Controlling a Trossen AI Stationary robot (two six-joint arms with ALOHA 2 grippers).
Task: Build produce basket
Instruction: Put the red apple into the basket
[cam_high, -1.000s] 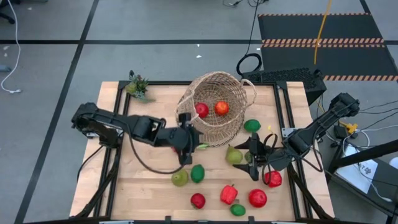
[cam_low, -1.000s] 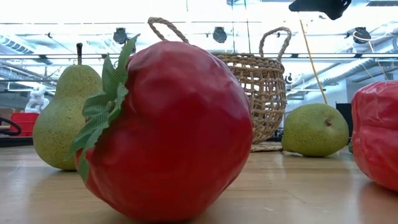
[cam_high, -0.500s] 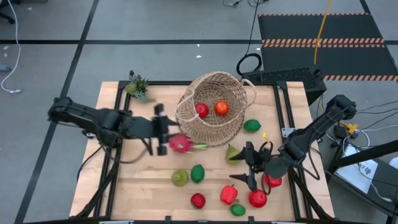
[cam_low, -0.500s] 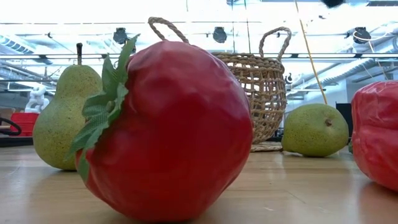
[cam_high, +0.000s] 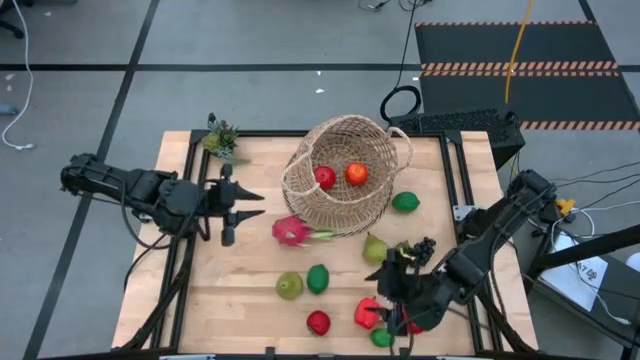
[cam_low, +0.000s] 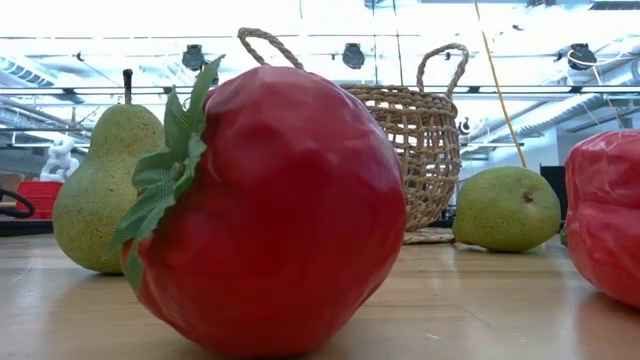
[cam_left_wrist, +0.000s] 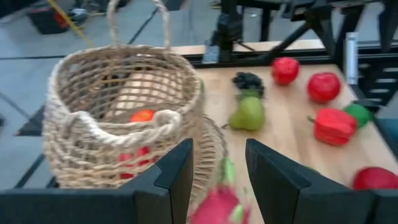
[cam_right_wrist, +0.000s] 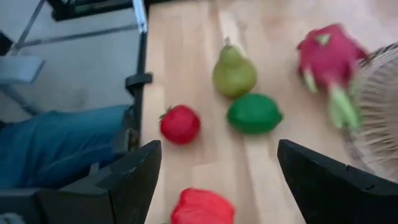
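Note:
The woven basket (cam_high: 345, 175) stands at the table's far middle with two red fruits (cam_high: 339, 176) inside. The pink dragonfruit (cam_high: 291, 231) lies on the table just left of the basket's foot. My left gripper (cam_high: 240, 212) is open and empty, left of the dragonfruit; its wrist view looks at the basket (cam_left_wrist: 118, 118) past bare fingers. My right gripper (cam_high: 392, 295) hovers open and empty over the near right, above the red pepper (cam_high: 367, 312). Dark grapes (cam_high: 420, 247) and a pear (cam_high: 375, 248) lie just beyond it.
Loose produce covers the near half: a pear (cam_high: 289, 287), a lime (cam_high: 317, 278), a red fruit (cam_high: 318, 322), a green fruit (cam_high: 382, 337); another lime (cam_high: 405, 201) lies right of the basket. A small plant (cam_high: 222, 138) sits far left. A person's blue-clad leg (cam_right_wrist: 56, 149) shows past the near edge.
My left gripper has drawn back from the dragonfruit toward the table's left edge; the dragonfruit stays on the table beside the basket. My right gripper has moved from beside the grapes toward the near edge and leftward, over the red pepper.

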